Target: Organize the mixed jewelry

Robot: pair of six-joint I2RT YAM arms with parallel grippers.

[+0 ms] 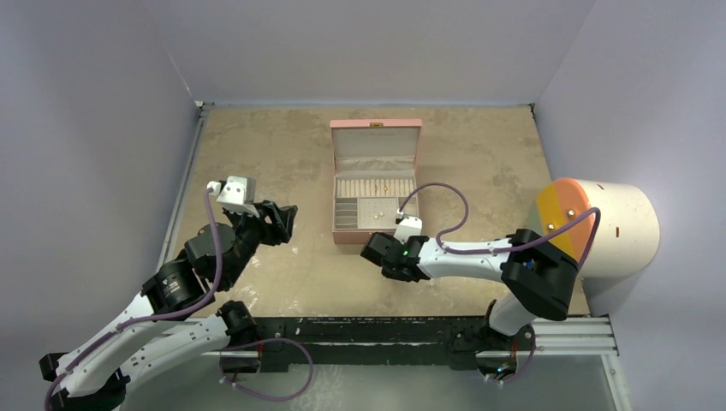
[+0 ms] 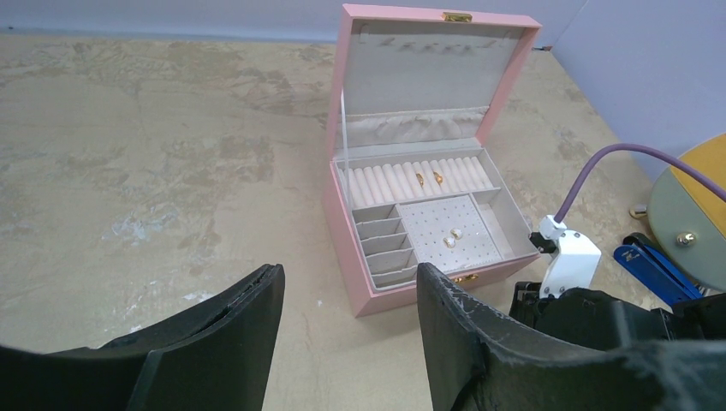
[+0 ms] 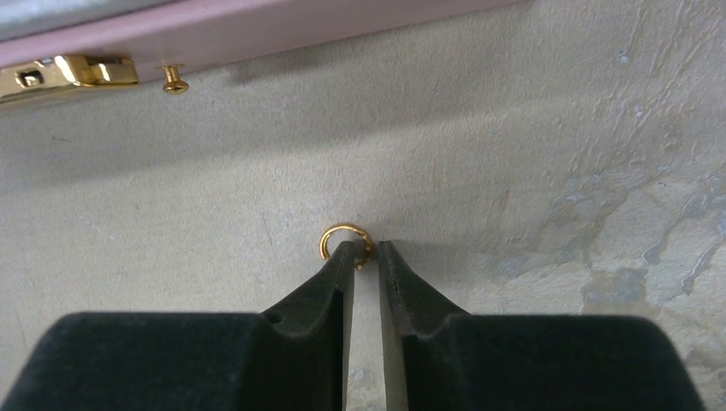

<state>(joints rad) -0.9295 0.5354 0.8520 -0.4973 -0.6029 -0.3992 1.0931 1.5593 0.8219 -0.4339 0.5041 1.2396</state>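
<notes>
- Black padded fingers of the right gripper (image 3: 366, 248) were down low over the table (image 3: 556, 128), pinched to a slim gap, with the tips right at a small gold ring (image 3: 342, 227)!
- That ring lay on the beige surface. The left tip overlapped its loop and its right edge sat in the gap. I could not tell whether it was truly clamped.
- Just beyond it ran the front wall of the pink box (image 3: 342, 34), which carried a gold clasp (image 3: 68, 73) and a little gold peg (image 3: 175, 80) beside it.
- Over on the left side, the left gripper (image 2: 349, 274) hung wide open with nothing between its fingers. It faced the box but was well apart from it.
- Inside the box, two stud-like pieces (image 2: 457, 232) sat close together on the dotted pad (image 2: 428, 214).
- Behind them, two more gold rings (image 2: 419, 179) were tucked side by side into the ring rolls (image 2: 377, 181).
- Farthest back, the lid (image 2: 428, 77) stood raised and open.
</notes>
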